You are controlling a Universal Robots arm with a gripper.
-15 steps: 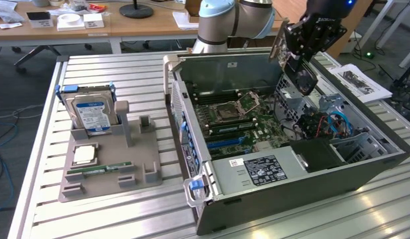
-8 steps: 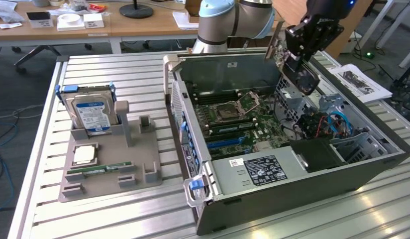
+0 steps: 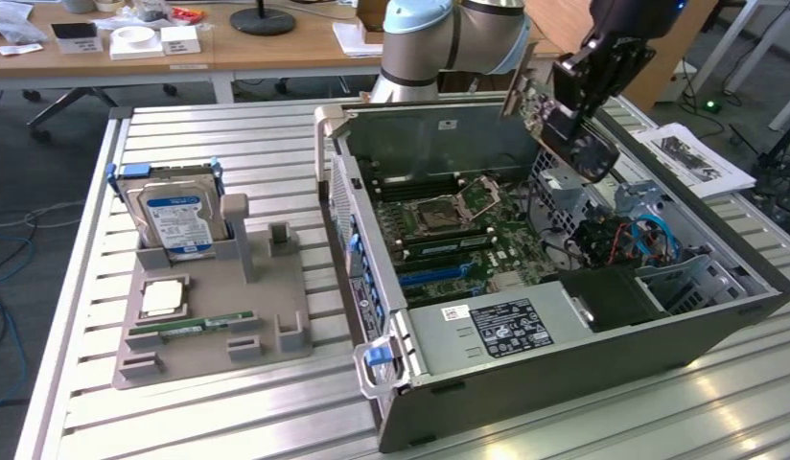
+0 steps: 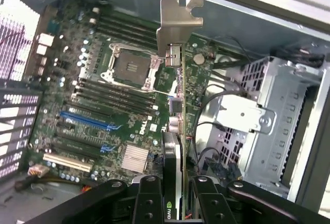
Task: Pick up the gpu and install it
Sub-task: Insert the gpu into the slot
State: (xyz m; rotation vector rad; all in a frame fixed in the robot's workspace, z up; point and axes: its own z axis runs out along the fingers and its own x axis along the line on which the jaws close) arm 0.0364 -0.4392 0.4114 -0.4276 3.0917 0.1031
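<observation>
My tool [image 3: 577,101] is clamped on the gpu [image 3: 587,149], which is held between its fingers above the open case [image 3: 562,364], at two o'clock from the motherboard [image 3: 459,225] in the exterior view.

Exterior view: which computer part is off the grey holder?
The gpu, clamped in the pincer above the open case; the hard drive, processor and RAM stick sit in the holder.

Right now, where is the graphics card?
The graphics card hangs in the hand at the exterior view's upper right, above the open computer case.
</observation>
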